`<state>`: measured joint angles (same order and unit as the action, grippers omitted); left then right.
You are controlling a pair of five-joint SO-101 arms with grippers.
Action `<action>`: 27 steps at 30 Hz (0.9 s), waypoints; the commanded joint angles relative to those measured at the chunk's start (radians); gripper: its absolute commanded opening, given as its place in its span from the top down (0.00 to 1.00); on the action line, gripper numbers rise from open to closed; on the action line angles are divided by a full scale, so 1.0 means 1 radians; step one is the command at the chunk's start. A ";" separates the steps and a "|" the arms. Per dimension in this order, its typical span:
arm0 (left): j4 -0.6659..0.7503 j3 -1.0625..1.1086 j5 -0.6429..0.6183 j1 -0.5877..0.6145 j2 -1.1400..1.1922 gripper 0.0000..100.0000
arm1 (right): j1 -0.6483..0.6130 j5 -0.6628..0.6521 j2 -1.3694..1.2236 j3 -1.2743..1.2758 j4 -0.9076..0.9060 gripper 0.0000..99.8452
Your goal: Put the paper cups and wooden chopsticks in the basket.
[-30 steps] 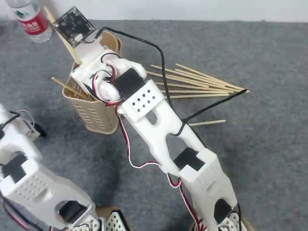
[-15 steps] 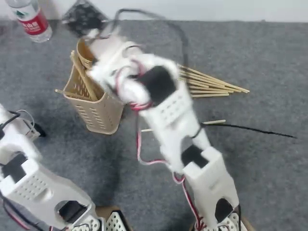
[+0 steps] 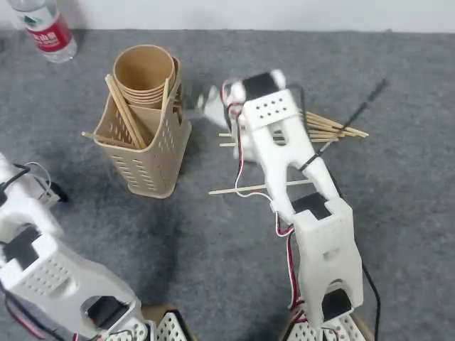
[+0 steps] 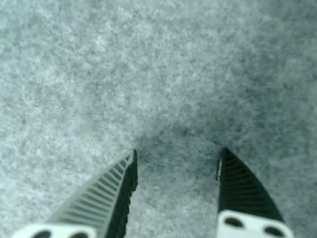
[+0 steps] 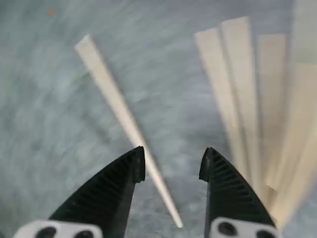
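Observation:
A tan slotted basket [image 3: 146, 160] stands on the grey carpet, holding stacked paper cups [image 3: 144, 69] and several wooden chopsticks [image 3: 125, 114] that lean inside it. More chopsticks [image 3: 328, 129] lie fanned out to its right, and a single one [image 3: 242, 189] lies nearer the front. My right arm [image 3: 279, 117] hangs over the inner end of that fan. The right gripper [image 5: 173, 151] is open and holds nothing, low over one chopstick [image 5: 114, 99] with the fan [image 5: 247, 94] beside it. My left gripper [image 4: 176, 153] is open over bare carpet.
A water bottle [image 3: 46, 30] stands at the back left corner. The left arm [image 3: 50, 277] sits at the front left, well off the basket. A black cable [image 3: 348, 121] trails over the loose chopsticks. Open carpet lies at the right and the front.
The right arm was above the basket with a chopstick; it has swung right and down to the loose chopsticks. The chopstick now leans in the basket. The left arm stayed still.

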<state>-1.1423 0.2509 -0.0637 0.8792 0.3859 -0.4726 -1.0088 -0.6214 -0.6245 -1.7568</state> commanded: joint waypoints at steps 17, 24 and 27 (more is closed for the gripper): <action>-0.008 0.025 0.000 -0.012 -0.003 0.73 | 0.160 -0.112 0.021 0.433 0.337 0.81; -0.008 0.025 0.000 -0.012 -0.003 0.73 | 0.154 -0.118 0.016 0.440 0.338 0.85; -0.006 0.025 0.000 -0.012 -0.003 0.73 | 0.154 -0.118 0.016 0.440 0.338 1.00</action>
<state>-1.1423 0.2509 -0.0637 0.8792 0.3859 -0.3191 -1.1101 -0.6076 -0.2041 -1.4285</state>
